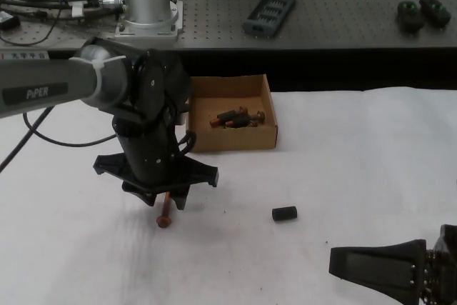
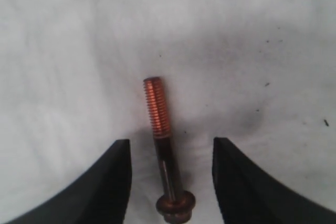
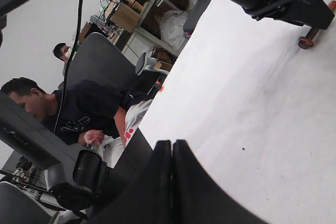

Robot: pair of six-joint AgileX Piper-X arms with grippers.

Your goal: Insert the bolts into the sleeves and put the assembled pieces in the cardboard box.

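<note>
Hovering over one loose bolt (image 2: 157,108) on the table (image 1: 357,148), L gripper (image 2: 170,142) has jaws apart, one each side of the shank, not clamped yet. One sleeve (image 1: 284,213) lies apart, nearer R gripper (image 3: 171,145), jaws together, empty. The cardboard box (image 1: 235,137) already holds a few assembled pcs (image 1: 234,118). Est.: mostly done; one bolt + sleeve left to join and box.

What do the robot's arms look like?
The left arm is a grey tube with white letters, a white band and a chunky black wrist. A thin black cable trails from it. Its tool has two curved black fingers. The right tool is black too, with smooth curved fingers.
</note>
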